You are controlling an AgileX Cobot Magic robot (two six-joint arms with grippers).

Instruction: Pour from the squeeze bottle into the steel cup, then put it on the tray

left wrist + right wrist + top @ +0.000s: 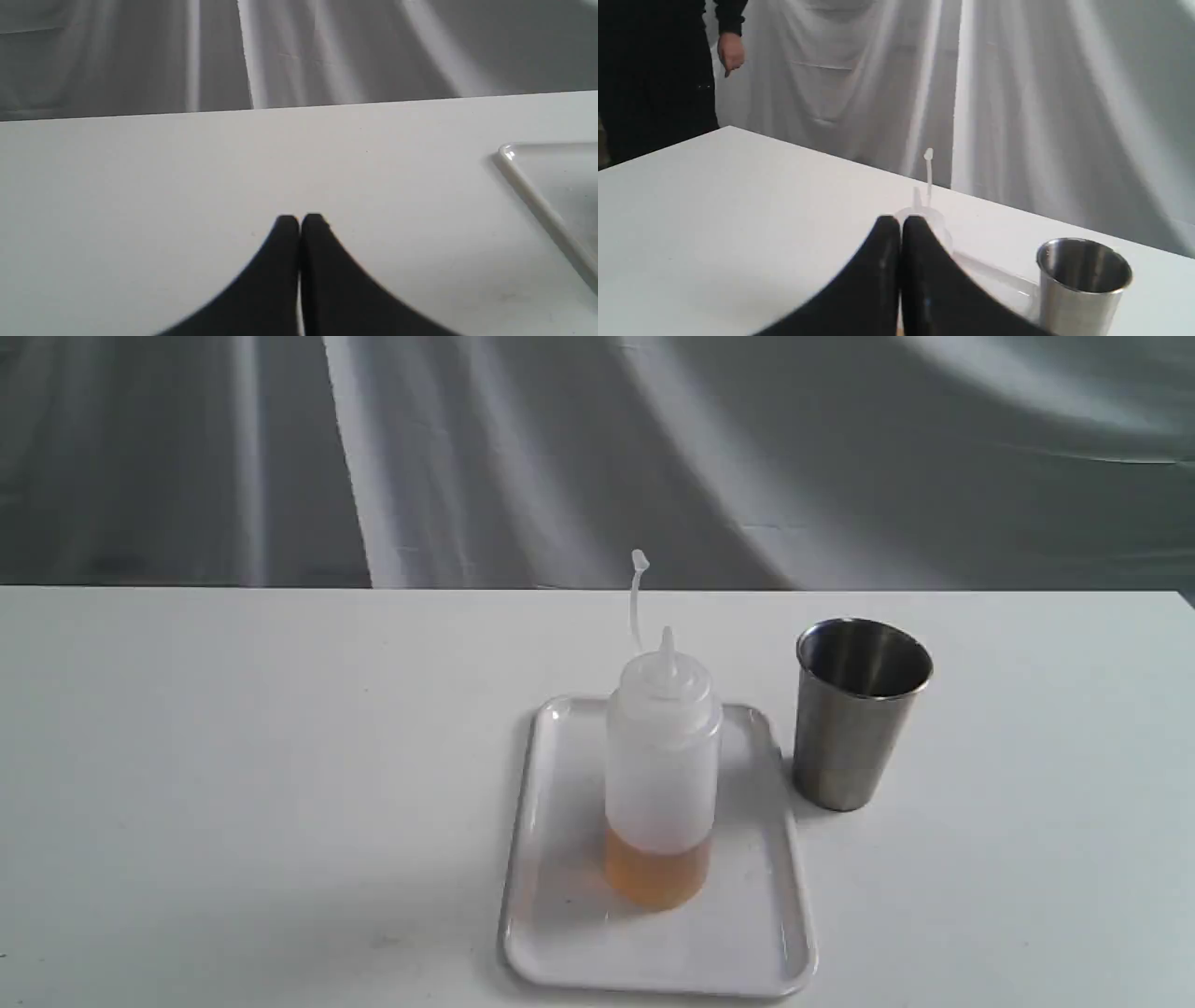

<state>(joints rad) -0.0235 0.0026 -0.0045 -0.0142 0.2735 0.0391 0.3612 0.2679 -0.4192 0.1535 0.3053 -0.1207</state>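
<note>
- Smooth white table [233, 784], matte, under the tray.
- Dark-clothed person [654, 70], well beyond the tray; the right wrist view alone shows them.
- Glossy white tray [560, 933]: rounded corners, low rim.
- Translucent squeeze bottle [663, 756], upright on the tray, amber liquid at its base.
- Brushed steel cup [854, 728], tapered, just beside the tray.
- Left gripper [299, 221], right gripper [900, 224]: black fingers pressed together, empty; only the wrist views show them.

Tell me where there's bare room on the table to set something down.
Widest bare stretch: the table left of the tray. A smaller patch lies right of the cup. The strip behind tray and cup is bare too. Crowded: the narrow gap between tray and cup, and the tray's middle, where the bottle stands.
</note>
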